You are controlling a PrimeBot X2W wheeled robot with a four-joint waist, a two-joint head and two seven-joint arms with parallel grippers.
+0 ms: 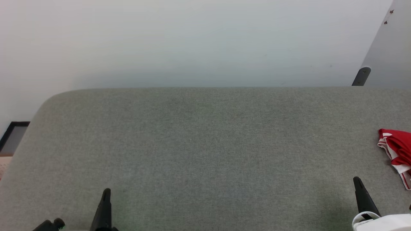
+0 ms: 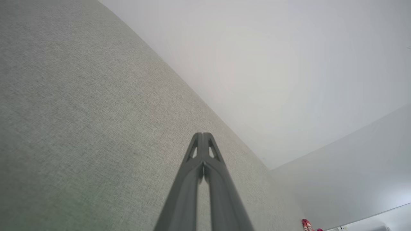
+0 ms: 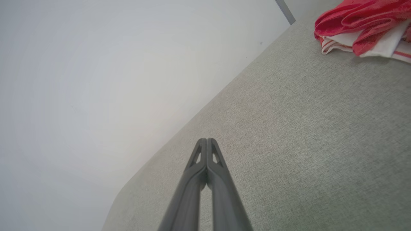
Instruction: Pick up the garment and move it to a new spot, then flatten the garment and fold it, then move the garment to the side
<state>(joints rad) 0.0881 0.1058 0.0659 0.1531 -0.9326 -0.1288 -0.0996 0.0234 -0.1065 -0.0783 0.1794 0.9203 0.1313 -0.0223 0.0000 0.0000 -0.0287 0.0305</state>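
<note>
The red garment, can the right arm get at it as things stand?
Probably yes. The garment lies bunched on the grey surface just ahead and right of the right tool, with nothing between them. The tool is shut and would need to open first.

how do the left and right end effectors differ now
The right end effector sits close to the red garment; the left end effector is far across the grey surface from it. The right leans left in the head view, the left stands nearly upright. Both are shut and empty.
</note>
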